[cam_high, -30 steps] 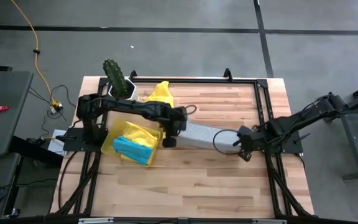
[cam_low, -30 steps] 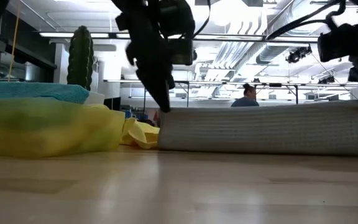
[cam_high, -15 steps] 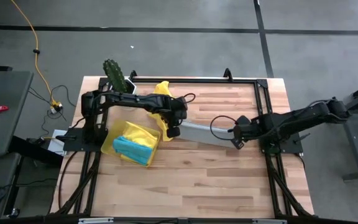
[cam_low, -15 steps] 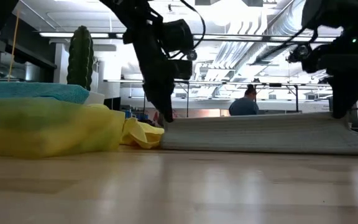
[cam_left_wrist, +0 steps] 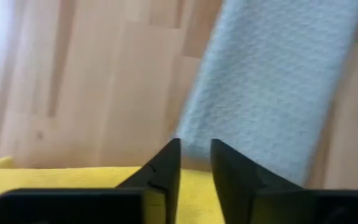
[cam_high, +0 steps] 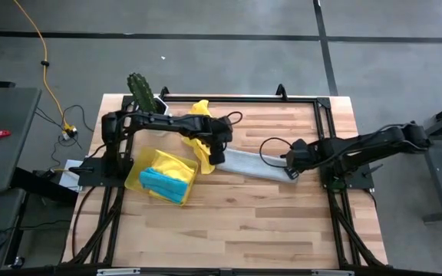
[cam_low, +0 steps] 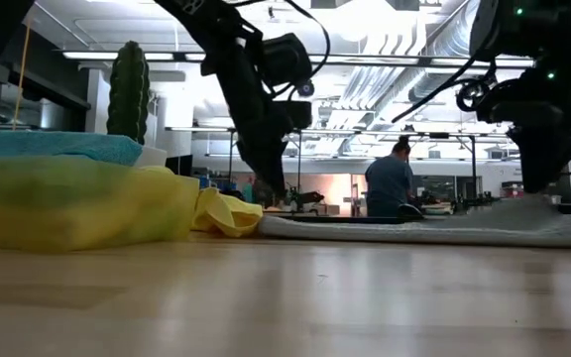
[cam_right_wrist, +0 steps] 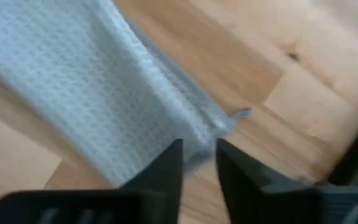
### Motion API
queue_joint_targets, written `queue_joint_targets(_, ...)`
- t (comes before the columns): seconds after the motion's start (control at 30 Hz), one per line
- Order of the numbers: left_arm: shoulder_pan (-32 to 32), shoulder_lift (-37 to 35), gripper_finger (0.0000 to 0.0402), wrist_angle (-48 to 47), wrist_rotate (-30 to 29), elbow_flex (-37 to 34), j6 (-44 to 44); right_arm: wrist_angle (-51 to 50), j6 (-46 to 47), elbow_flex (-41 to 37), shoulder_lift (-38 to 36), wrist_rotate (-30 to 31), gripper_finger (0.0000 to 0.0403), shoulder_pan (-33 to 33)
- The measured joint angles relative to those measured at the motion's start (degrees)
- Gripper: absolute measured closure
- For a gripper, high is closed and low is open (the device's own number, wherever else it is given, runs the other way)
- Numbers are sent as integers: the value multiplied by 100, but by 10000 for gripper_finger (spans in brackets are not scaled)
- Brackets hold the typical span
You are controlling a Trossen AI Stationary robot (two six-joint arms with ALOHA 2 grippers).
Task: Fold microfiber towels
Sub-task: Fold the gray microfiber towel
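**A:** And down it goes — the grey towel (cam_high: pixel 255 164) that stood tall between the arms a second ago now lies mostly flat on the table (cam_high: pixel 282 222), a narrow folded strip mid-table.

**B:** Both ends let go, too. The left gripper (cam_left_wrist: pixel 194 155) hangs over the strip's end by the loose yellow towel (cam_high: pixel 199 115), fingers slightly parted, nothing between them. The right gripper (cam_right_wrist: pixel 197 155) is the same at the other end: a slim gap, and the cloth still rising in a peak to its fingertips.

**A:** They were clamped tight moments back, so that looks like a release after laying one half over.

**B:** By my judgement, one fold down. It's long and thin, so a crosswise fold probably comes next.

**A:** And in the yellow tray (cam_high: pixel 135 176), a turquoise towel (cam_high: pixel 163 184) sits folded over yellow ones.
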Motion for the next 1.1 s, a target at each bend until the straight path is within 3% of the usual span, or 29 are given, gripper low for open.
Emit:
queue_joint_targets(0.2, 413, -296, 248, -205, 219, 197, 370, -778, 149, 635, -177, 352, 203, -237)
queue_joint_targets(0.27, 608, -502, 228, -145, 936, 190, 315, -915, 632, 702, -322, -215, 176, -281)
queue_joint_targets(0.37, 882, -604, 209, 235, 2481, 186, 167, -722, 1614, 437, -569, -1475, 158, -254)
queue_joint_targets(0.43, 959, -608, 204, 647, 3294, 186, 58, -548, 2386, 192, -680, -1678, 156, -113)
queue_joint_targets(0.53, 951, -612, 203, 1102, 3936, 186, -164, -181, 3346, -157, -694, -1512, 156, 45)
queue_joint_targets(0.7, 712, -612, 209, 1937, 4109, 186, -451, 634, 4379, -749, -493, -974, 155, 173)
queue_joint_targets(0.93, 397, -613, 220, 3117, 4392, 140, -806, 1544, 4826, -1361, -110, -735, 155, 169)
queue_joint_targets(1.1, 238, -621, 228, 5059, 4315, -825, -1819, 1758, 4871, -1423, -23, -691, 155, 169)
